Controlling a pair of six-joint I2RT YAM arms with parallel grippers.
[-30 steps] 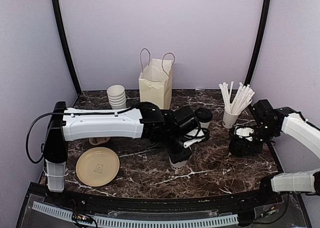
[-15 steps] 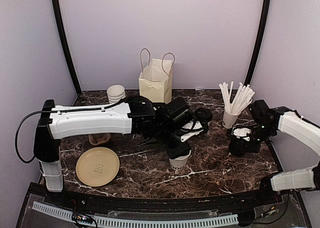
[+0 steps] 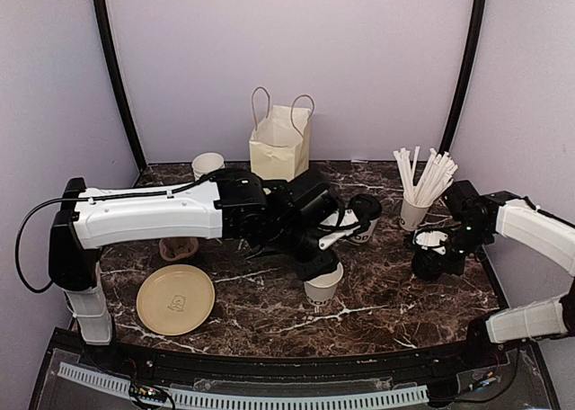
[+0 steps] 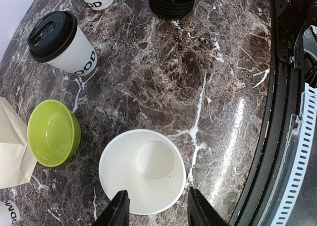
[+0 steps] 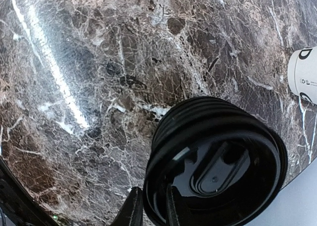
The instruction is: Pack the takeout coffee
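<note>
White lidless cup (image 4: 142,171) sits under our left gripper's (image 4: 158,207) part-open fingers, coffee (image 4: 62,42) well apart, while our right gripper (image 5: 151,208) pinches the lid stack's (image 5: 218,161) rim.

Coffee (image 4: 59,40) is crowded by bowl (image 4: 52,132); bare table (image 4: 198,77) is left between cup (image 4: 142,170) and lids (image 4: 171,0).

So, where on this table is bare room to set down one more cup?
Bare marble lies at the front between the plate and the open cup, and again between that cup and the stack of black lids. A smaller patch is behind the lidded coffee, between the paper bag and the straws. The middle is crowded by the left arm.
</note>
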